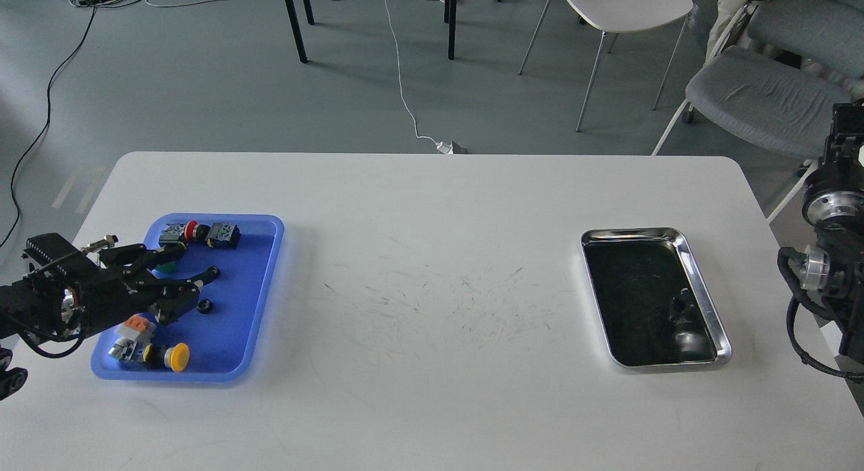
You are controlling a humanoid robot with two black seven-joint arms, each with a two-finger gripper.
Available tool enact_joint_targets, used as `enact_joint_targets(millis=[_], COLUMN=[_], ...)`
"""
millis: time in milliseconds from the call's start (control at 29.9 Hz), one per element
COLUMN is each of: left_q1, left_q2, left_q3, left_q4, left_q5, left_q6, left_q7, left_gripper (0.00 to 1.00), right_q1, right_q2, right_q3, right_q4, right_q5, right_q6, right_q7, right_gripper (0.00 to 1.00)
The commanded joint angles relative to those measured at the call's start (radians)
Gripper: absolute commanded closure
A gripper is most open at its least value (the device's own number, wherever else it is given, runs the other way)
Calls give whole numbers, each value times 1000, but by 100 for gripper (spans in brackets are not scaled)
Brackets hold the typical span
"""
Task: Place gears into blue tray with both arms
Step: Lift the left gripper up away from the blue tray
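The left gripper (196, 289) hangs over the blue tray (260, 289) near the table's (432, 390) left edge, fingers spread apart and holding nothing. 1 small black gear (205, 307) lies in the tray just beside the lower fingertip. Push-button switches (152, 349) sit at the tray's near and far ends. The table's middle is open. The steel tray (702, 282) lies toward the right edge. The right arm (833, 255) is past that edge; I cannot tell its gripper's state.

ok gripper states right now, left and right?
Left gripper: open over the blue tray, holding nothing; a gear lies by its fingertips.
Right gripper: can't tell, the arm is past the right edge.
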State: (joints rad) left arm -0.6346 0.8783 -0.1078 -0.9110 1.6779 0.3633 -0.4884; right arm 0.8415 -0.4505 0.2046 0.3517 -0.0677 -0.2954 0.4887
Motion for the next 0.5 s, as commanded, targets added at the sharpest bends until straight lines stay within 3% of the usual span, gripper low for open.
enact_joint_targets(millis=[0,134,368,468], left_q1=[-40,-83,-148,-178], left_q2=[-4,-12,-61,-90], left_q3=[3,0,0,-1], left_q4=[0,20,53,73], left_q5=[-160,-279,-463,-558], left_q6=[-1,-17,-27,-93], left_q7=[0,0,0,0], left_gripper=[3,3,3,3], right_q1=[5,31,59,62], right_q2=[-2,-2,-2,-17], right_q3=[-19,-28,-22,-24], right_q4=[0,9,41,102], right_q5=[-1,0,3,5], right_q6=[6,13,137,139], right_q7=[0,0,0,0], right_gripper=[1,1,1,1])
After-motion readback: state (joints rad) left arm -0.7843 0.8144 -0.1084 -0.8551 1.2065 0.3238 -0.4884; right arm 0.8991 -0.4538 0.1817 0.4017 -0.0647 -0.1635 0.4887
